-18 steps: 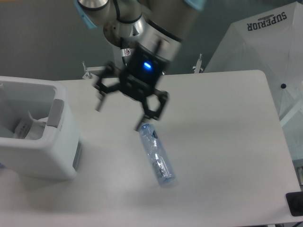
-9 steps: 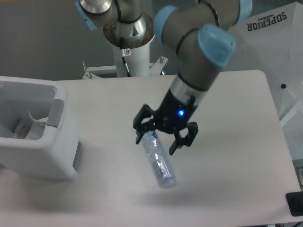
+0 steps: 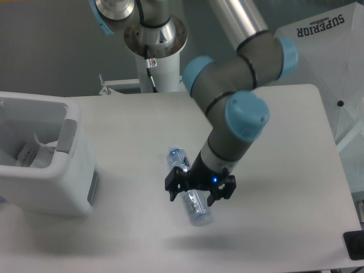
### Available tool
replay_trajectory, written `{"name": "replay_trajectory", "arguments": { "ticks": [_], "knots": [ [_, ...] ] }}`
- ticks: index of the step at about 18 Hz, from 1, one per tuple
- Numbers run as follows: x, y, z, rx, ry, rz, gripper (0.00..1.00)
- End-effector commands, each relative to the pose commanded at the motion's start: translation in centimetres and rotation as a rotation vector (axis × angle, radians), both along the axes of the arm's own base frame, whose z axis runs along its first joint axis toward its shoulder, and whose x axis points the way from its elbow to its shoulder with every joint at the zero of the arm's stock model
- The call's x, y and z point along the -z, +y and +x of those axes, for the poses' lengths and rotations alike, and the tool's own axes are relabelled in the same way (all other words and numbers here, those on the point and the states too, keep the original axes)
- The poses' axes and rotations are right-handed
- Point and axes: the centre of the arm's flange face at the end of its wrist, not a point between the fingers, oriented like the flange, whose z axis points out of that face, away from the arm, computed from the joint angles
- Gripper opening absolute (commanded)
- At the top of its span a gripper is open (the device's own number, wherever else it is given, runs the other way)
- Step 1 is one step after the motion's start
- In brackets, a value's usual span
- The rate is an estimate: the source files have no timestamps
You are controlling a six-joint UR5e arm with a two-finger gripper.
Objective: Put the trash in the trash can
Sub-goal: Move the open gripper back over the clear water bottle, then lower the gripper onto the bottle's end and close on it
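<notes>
Black end effector straddles the crushed bottle, fingers spread.

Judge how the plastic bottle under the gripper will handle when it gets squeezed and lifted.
The plastic bottle looks clear and empty, so probably light. Its crushed walls would likely give under the gripper fingers. Lying on its side on the table, it may roll if nudged.
</notes>
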Motion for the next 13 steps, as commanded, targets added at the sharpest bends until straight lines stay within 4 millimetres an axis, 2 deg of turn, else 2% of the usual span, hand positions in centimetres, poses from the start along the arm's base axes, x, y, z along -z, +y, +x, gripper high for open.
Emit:
{"name": "replay_trajectory", "arguments": {
  "ticks": [9,13],
  "knots": [
    [2.7,1.6,-1.8,-0.055,0.044,-0.094,1.00],
    [3.3,1.5,-2.1,-0.061,0.066,-0.131,1.00]
  ]
}}
